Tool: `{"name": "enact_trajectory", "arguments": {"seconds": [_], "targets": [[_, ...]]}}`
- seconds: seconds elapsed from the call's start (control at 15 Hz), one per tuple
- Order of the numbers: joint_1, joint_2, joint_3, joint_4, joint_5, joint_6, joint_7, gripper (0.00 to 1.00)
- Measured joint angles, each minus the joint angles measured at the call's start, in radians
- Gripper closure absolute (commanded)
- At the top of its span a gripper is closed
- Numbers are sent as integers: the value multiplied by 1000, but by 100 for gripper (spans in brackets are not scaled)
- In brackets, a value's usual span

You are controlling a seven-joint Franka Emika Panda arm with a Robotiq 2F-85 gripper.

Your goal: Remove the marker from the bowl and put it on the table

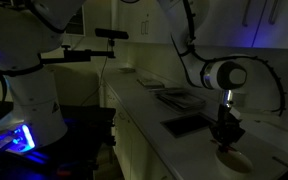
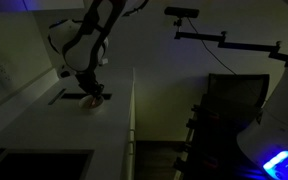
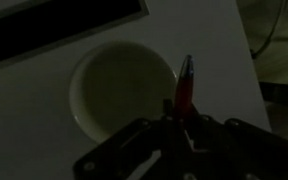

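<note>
Marker (image 3: 187, 85): red barrel with a paler grey tip. Its lower end is pinched in the gripper (image 3: 186, 116), and its free end points away from the wrist. In the wrist view it shows just beside the rim of the bowl (image 3: 122, 88), outside the bowl's round. It shows only dimly in the exterior views.
Bowl: pale and round, with nothing visible inside it. It stands on the table (image 3: 34, 115).
Gripper: jaws drawn narrow and holding the marker. In an exterior view (image 1: 224, 128) it hangs above the bowl and does not touch it.
Table: bare pale surface lies all around the bowl.
Tray (image 3: 64, 25): dark, lying beyond the bowl, near it but apart from it.
Done, as I judge: the first half of the task, since the marker is out of the bowl and in the grip.
Left, as I judge: carry the marker sideways from the bowl to bare table, lower it, open the jaws and draw back.
Cannot tell: whether the marker's tip hangs past the bowl's rim or right over it.
Watch: if released too close to the bowl, the marker could roll against it or drop back in.
</note>
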Motion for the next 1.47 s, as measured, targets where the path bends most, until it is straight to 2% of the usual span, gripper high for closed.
{"name": "enact_trajectory", "arguments": {"seconds": [0.27, 0.6, 0.8, 1.0, 1.27, 1.33, 1.47], "targets": [[24, -12, 31, -54, -67, 60, -111, 96], [64, 11, 57, -12, -102, 62, -311, 96], [63, 68, 83, 81, -92, 60, -495, 96], [48, 163, 106, 208, -11, 11, -670, 96], [41, 290, 116, 378, 98, -54, -790, 95], [41, 313, 118, 410, 113, -60, -800, 60], [45, 345, 119, 461, 130, -65, -805, 53]]}}
